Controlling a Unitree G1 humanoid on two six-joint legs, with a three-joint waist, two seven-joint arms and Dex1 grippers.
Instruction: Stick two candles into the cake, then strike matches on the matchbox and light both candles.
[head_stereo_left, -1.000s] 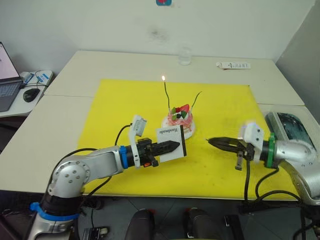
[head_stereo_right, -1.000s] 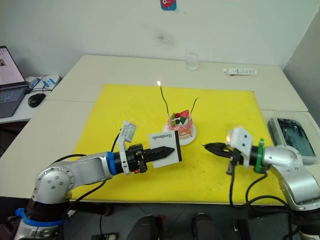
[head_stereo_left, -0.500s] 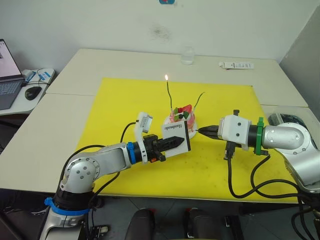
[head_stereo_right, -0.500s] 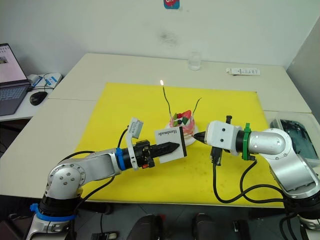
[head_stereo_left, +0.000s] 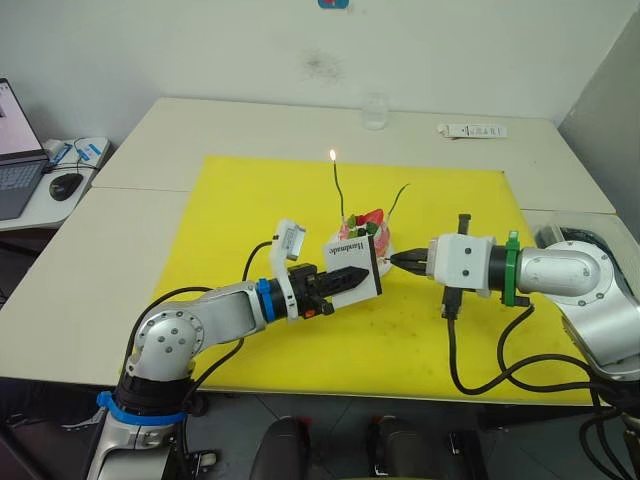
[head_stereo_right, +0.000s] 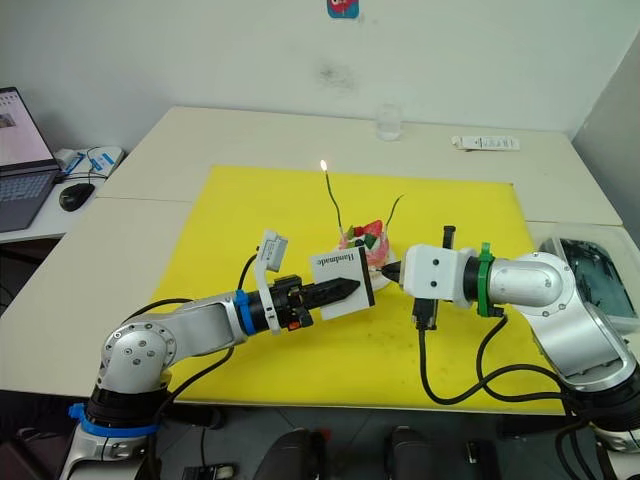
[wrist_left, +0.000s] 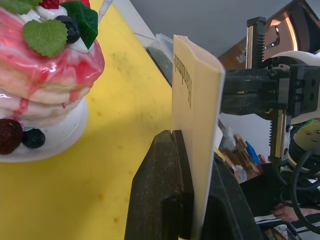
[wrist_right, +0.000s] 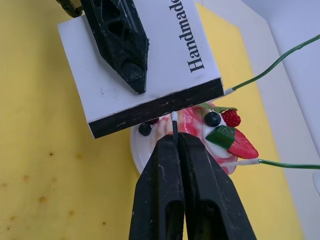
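The pink cake (head_stereo_left: 366, 232) stands on its white plate at the middle of the yellow mat (head_stereo_left: 250, 210). Two thin green candles rise from it. The taller candle (head_stereo_left: 338, 192) burns at its tip; the other candle (head_stereo_left: 397, 198) leans right, unlit. My left gripper (head_stereo_left: 346, 277) is shut on the white matchbox (head_stereo_left: 352, 266), held upright just in front of the cake. From the right, my right gripper (wrist_right: 176, 141) is shut on a dark match (wrist_right: 174, 124). The match's pale tip touches the matchbox's black strip (wrist_right: 160, 106).
A glass (head_stereo_left: 373, 112) and a white remote (head_stereo_left: 472, 131) sit at the far edge of the table. A laptop (head_stereo_left: 12, 160) and mouse (head_stereo_left: 62, 186) lie on the side table to the left. A clear container (head_stereo_left: 575, 240) sits at the right edge.
My right gripper has swung left with the match, from well right of the cake up to the matchbox's strip. The left gripper has carried the matchbox a little nearer the cake.
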